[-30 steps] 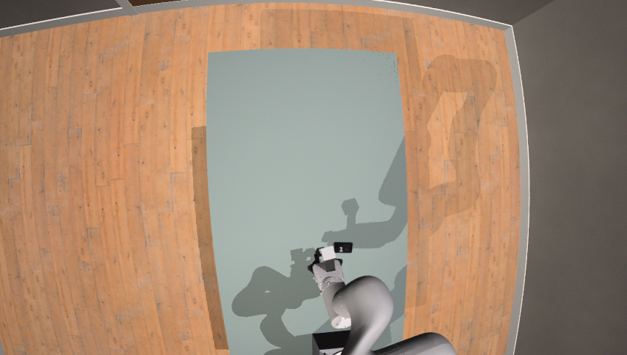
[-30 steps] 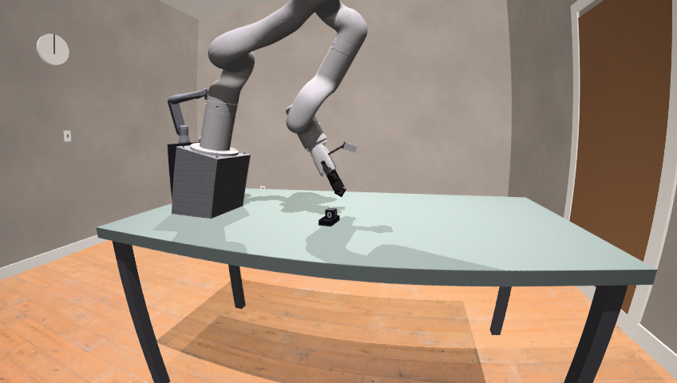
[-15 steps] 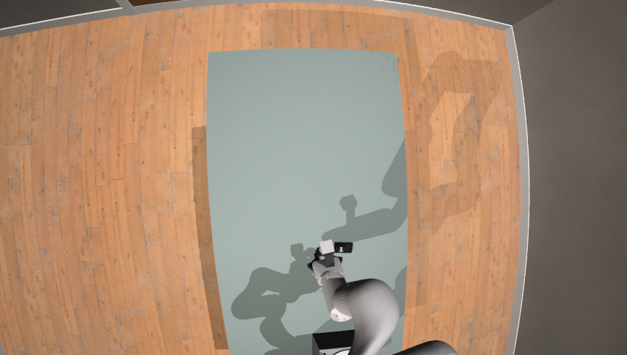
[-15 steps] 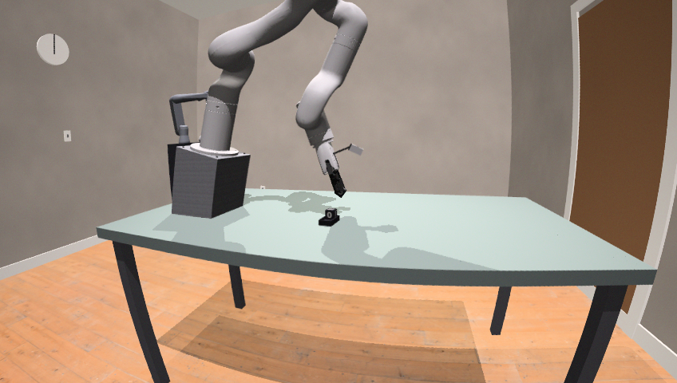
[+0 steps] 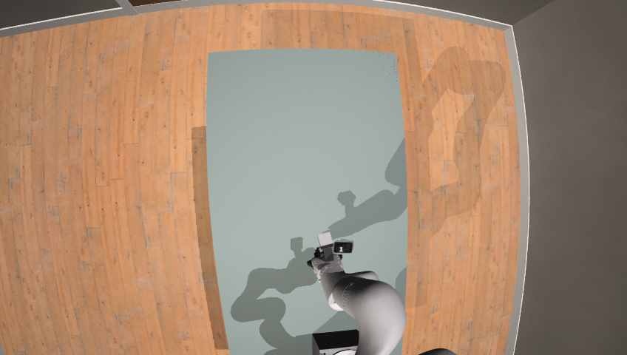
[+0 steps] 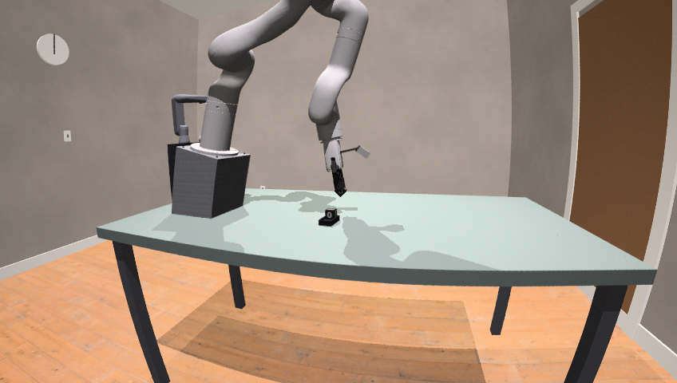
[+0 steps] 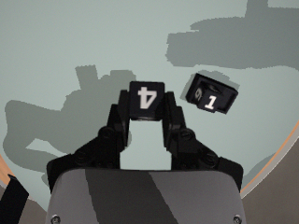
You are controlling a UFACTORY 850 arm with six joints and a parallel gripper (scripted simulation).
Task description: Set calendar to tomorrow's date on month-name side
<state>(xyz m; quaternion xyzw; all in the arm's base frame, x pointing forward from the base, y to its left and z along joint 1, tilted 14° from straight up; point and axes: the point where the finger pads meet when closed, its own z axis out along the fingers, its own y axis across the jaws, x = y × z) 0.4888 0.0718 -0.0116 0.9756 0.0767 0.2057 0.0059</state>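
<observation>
My gripper (image 7: 146,103) is shut on a black cube (image 7: 148,101) and holds it in the air; the face toward the wrist camera reads 4, upside down. In the exterior view the gripper (image 6: 338,187) hangs above and a little right of the black tray (image 6: 328,220). The tray (image 7: 212,95) sits on the table with one cube in it: its top face shows 1 in the wrist view, and its front face shows a digit too small to read in the exterior view. In the top view the tray (image 5: 346,247) lies just right of the gripper (image 5: 323,253).
The arm's dark base block (image 6: 207,178) stands at the table's back left. The table's right edge (image 5: 407,211) runs well to the right of the tray in the top view.
</observation>
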